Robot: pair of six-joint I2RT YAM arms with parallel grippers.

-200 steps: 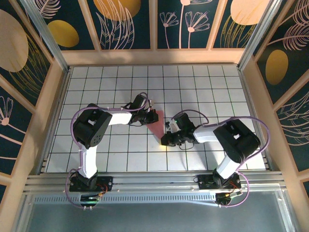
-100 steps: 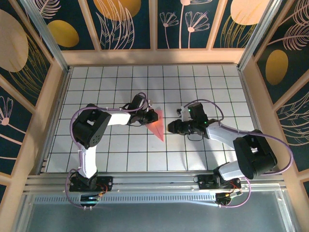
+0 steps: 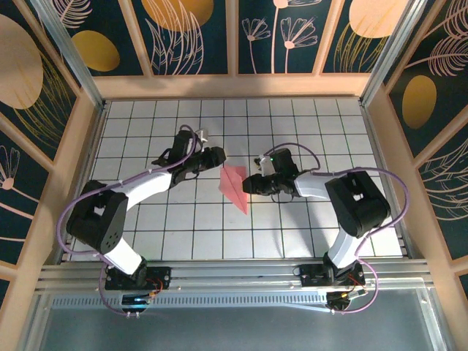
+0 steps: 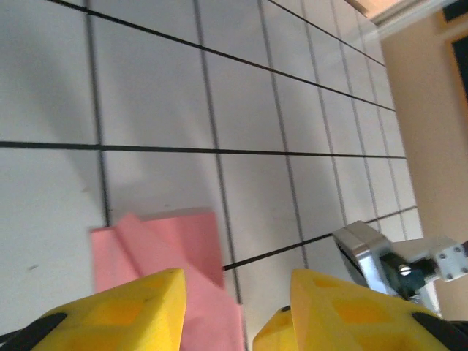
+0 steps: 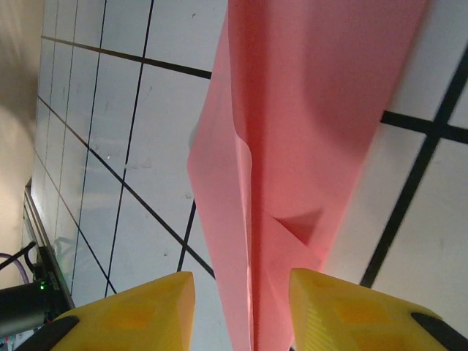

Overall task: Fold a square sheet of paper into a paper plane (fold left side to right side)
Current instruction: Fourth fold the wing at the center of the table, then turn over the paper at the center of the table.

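The square sheet of paper lies folded as a salmon-pink paper plane (image 3: pixel 234 186) on the white grid table, its point toward the near edge. My left gripper (image 3: pixel 219 156) hovers just off its far left corner, open. In the left wrist view the plane (image 4: pixel 172 245) lies partly under the left yellow finger (image 4: pixel 124 311), and nothing sits in the gap of the left gripper (image 4: pixel 234 314). My right gripper (image 3: pixel 246 184) is at the plane's right edge, open. In the right wrist view the creased plane (image 5: pixel 307 110) runs down between the spread jaws of the right gripper (image 5: pixel 241 314), with a gap on the left side only.
The gridded table (image 3: pixel 307 131) is boxed in by wooden walls (image 3: pixel 88 168) on the left, back and right. An aluminium rail (image 3: pixel 234 274) runs along the near edge by the arm bases. The right arm's metal wrist part (image 4: pixel 387 256) shows close to my left fingers.
Both grippers have opened. The left gripper drew back up and left off the plane as its elbow swung outward. The right gripper came back to the plane's right edge. The plane lies free.
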